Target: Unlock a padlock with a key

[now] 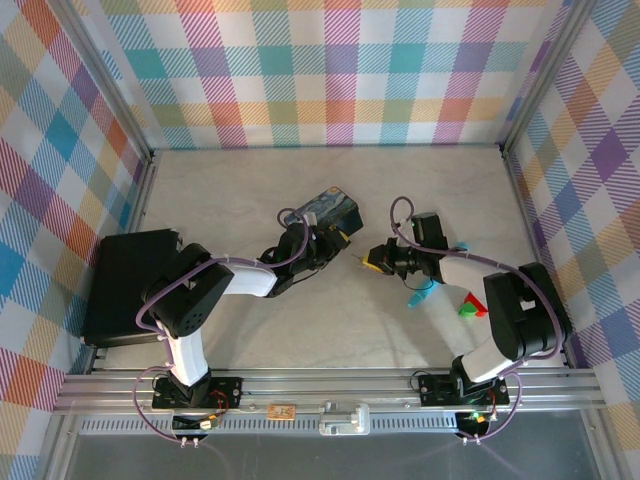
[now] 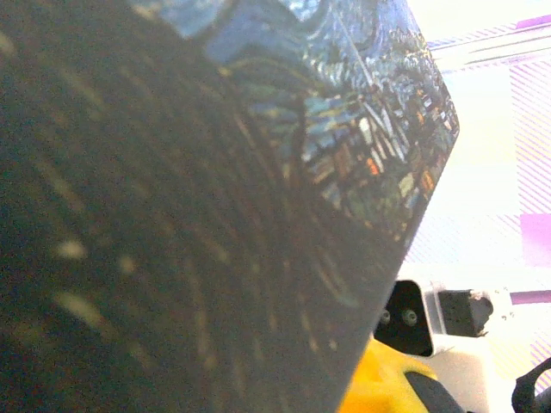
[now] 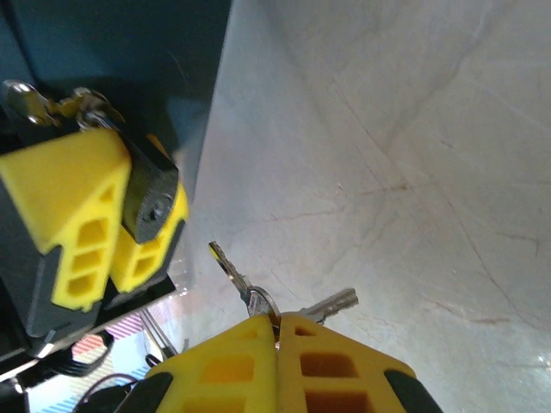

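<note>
- The tiny dark-bodied padlock with a silvery metal shackle [image 3: 153,196] sits clamped between the yellow fingers [image 3: 60,215] of the left end effector [image 3: 120,225]. It is lifted off the pale marbled worktop [image 3: 387,172], just in front of the blue-and-yellow painted tin box [image 3: 129,43].
- The padlock's keyhole face is turned outward toward the right arm. I judge this is so that a key can come at it head-on.
- The small silvery-grey metal key bunch [image 3: 250,297] is pinched at its ring by the right end effector [image 3: 277,323], whose yellow fingers are pressed together on it. One key blade points up toward the padlock and a second splays off to the side.
- Gripping at the ring leaves the blades free, but it probably lets them swivel, which would make aiming less sure.
- In the top view the two end effectors face each other near the middle of the worktop, near but apart. The raised blade tip is close to the keyhole and not yet in it.
- The step in hand appears to be lining up that blade with the keyhole, so the unlocking itself is not yet begun.
- The left wrist view is too close to the tin to add more.
</note>
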